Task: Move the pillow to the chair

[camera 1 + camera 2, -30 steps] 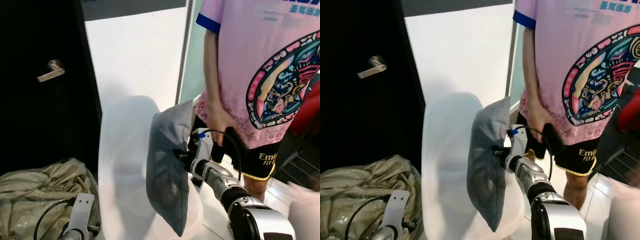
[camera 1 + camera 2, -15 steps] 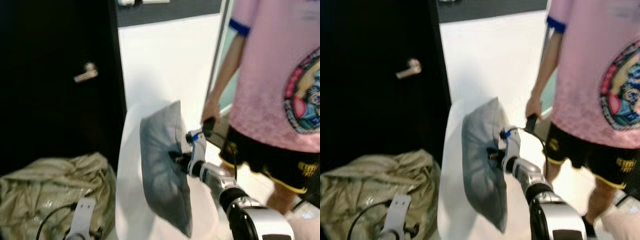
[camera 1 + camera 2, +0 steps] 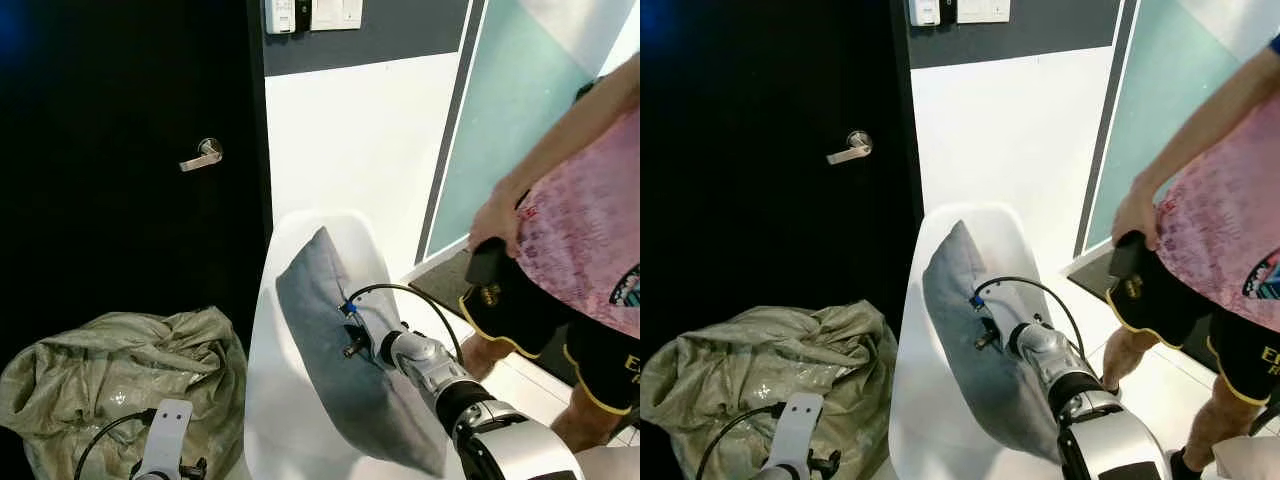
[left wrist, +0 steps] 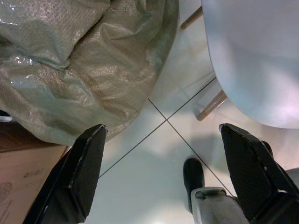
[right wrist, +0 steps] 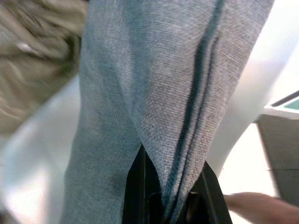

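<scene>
A black door with a silver lever handle filled the scene from nine to twelve o'clock, and a white wall stood beside it at twelve. A person in a pink shirt and dark shorts stood at three o'clock, one hand gripping a small dark object. A crumpled olive-green sack lay on the floor at seven o'clock, near the door.

The white chair sat at six o'clock, its rounded back rising toward the wall. The grey pillow lay inside the chair's shell, tilted, its upper corner leaning against the chair back and its lower end reaching toward five o'clock.

The right gripper reached in from five o'clock and was clamped narrowly on a fold of the pillow's fabric, the cloth pinched between its black fingers. The left gripper hung low at seven o'clock over the tiled floor, its fingers spread wide with nothing between them, the sack and the chair's edge and legs beyond.
</scene>
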Available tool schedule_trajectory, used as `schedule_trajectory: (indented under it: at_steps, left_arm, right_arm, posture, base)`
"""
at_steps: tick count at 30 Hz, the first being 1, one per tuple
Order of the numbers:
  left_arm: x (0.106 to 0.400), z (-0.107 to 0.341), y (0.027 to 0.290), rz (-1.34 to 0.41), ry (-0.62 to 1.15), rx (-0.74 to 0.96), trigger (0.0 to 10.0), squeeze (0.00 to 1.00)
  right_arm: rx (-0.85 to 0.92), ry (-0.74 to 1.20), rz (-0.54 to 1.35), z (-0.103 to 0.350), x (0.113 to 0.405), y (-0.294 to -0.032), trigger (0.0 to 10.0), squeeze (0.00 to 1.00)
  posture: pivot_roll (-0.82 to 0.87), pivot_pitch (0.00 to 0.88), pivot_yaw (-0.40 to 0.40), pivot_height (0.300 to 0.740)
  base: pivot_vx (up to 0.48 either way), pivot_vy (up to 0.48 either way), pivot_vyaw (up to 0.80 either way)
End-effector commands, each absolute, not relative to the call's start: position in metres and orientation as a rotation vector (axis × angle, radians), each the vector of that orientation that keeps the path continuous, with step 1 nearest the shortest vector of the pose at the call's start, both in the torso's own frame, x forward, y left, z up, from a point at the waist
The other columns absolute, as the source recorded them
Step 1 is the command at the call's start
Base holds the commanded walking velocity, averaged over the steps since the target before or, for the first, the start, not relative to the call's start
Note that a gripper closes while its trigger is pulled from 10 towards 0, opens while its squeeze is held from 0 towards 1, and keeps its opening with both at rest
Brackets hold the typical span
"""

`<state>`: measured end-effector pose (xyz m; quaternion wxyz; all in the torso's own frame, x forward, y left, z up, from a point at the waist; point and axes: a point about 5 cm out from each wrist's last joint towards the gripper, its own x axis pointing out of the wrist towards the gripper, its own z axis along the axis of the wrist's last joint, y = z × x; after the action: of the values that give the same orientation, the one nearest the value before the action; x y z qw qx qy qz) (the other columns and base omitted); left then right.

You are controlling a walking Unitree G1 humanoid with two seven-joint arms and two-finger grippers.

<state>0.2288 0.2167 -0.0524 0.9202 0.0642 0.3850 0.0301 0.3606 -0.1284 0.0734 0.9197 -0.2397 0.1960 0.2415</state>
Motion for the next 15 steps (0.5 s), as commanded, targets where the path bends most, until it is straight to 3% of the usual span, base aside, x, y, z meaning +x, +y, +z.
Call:
schedule_trajectory:
  at_steps: [1, 15]
  left_arm:
    - [0.2296, -0.0517, 0.2177, 0.065, 0.793, 0.138, 10.0, 0.0]
    - [0.2286, -0.0524, 0.217, 0.061, 0.792, 0.144, 10.0, 0.0]
  right_arm:
    - [-0.607, 0.308, 0.477, 0.0947, 0.3729, -0.125, 10.0, 0.0]
    - [-0.666, 0.303, 0.503, 0.0904, 0.3702, -0.1217, 10.0, 0.0]
  posture:
    - [-0.12, 0.0, -0.048, 0.735]
    - [-0.11, 0.005, -0.045, 0.685]
  base:
    - [0.0, 0.0, 0.0]
    - [0.0, 0.0, 0.0]
